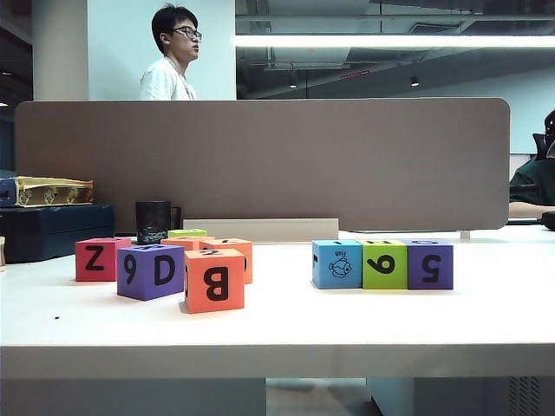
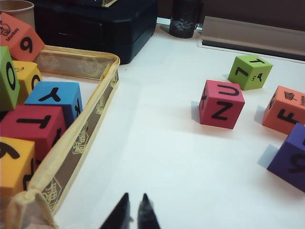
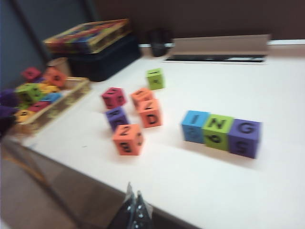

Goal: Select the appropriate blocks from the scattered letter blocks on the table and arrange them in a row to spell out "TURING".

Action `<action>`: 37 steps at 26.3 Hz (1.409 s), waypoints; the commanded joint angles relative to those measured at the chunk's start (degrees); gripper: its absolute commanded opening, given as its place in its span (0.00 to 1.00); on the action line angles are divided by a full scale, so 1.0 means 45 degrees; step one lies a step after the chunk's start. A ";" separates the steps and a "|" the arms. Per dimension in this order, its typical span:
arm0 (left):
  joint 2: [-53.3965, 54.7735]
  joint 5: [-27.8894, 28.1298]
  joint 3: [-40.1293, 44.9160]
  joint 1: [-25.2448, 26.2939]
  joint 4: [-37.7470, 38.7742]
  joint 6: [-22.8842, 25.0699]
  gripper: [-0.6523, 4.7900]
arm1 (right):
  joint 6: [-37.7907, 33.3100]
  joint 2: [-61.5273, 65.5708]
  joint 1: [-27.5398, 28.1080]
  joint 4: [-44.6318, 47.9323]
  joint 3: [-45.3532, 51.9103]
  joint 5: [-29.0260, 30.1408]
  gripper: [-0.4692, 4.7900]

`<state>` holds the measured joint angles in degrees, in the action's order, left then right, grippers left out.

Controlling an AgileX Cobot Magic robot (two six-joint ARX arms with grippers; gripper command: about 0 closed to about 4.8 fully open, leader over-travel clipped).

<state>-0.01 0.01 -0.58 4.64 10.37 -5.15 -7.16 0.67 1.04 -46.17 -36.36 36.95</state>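
On the right of the tabletop [image 1: 486, 312]: three of the appropriate blocks are sitting in a touching row, blue fish block [image 1: 336, 263], lime green block [image 1: 384, 264] and purple block [image 1: 429, 263], their tops reading I, N, G in the right wrist view
Remaining letters: T, U and R are still needing places on the row's left end
Loose cluster: the other letter blocks are lying left of centre, well apart from the row
U candidate: red-pink block [image 2: 221, 103] is showing U on top
T candidate: lime green cube [image 2: 249, 71] is showing T, just beyond the red-pink one
Left gripper [image 2: 133, 213]: fingers are resting closed and empty, low above bare tabletop near the box of spare blocks [image 2: 78, 143]
Right gripper [image 3: 134, 206]: fingers are closed on nothing, hanging off the near edge; view is blurring
Step in hand, as a judgement: fetching the R block next
Doing it well: open the fingers fully before descending, grip two opposite side faces, keep the letter upward, and set it flush against the blue block without nudging the row
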 commanded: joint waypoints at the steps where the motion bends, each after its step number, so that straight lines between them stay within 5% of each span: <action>1: 0.0005 -0.0053 -0.0010 -0.0005 0.0063 0.0049 0.17 | -0.0418 -0.0146 -0.0005 0.0126 -0.0087 0.0835 0.09; 9: 0.0005 -0.0962 -0.0015 -0.0010 -0.0029 -0.0593 0.16 | -0.0408 -0.0146 0.0000 0.0121 -0.0083 0.0806 0.09; 18: 0.0005 -0.4279 -0.0427 -0.0010 -0.0034 -0.1370 0.11 | -0.0408 -0.0146 0.0000 0.0117 -0.0078 0.0811 0.09; 25: 0.0005 -0.4799 -0.1855 -0.0010 -0.0233 -0.3254 0.11 | -0.0408 -0.0146 0.0000 0.0107 -0.0073 0.0816 0.09; 37: 0.1273 -0.6110 -0.4935 -0.0010 -0.0403 -0.3342 0.11 | -0.0408 -0.0146 0.0000 0.0112 -0.0068 0.0816 0.09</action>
<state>4.29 -26.17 -21.56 4.64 8.80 -20.23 -8.78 0.67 1.04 -46.17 -36.47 40.34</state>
